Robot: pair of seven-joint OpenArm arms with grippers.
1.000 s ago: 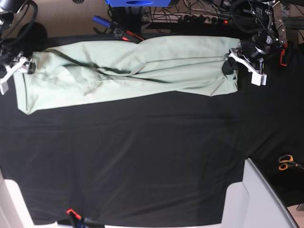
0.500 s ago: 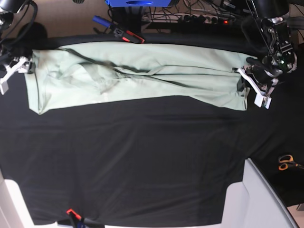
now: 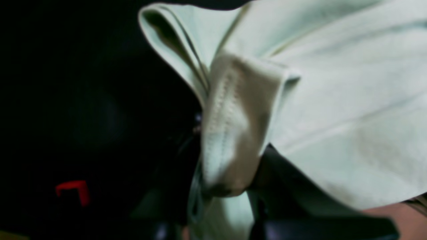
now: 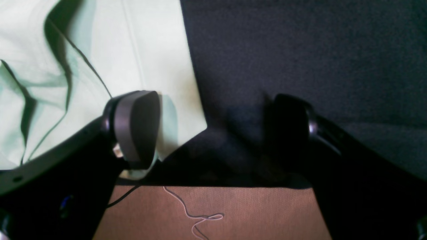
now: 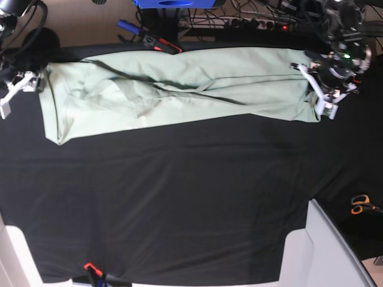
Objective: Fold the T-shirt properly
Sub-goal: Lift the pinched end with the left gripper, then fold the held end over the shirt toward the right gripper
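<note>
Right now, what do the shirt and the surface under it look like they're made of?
T-shirt: soft matte woven or knit fabric, probably cotton; it creases, and the hem in the left gripper shows stitching. Table cover: black matte cloth, apparently; faint wrinkles, no shine.

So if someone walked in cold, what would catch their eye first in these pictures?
The long pale green T-shirt, stretched in a band across the far side of the black table cover. The left tool is shut on a bunched fold at one end, while the right tool stands open at the shirt's other end, holding nothing. Orange scissors lie off to one side.
</note>
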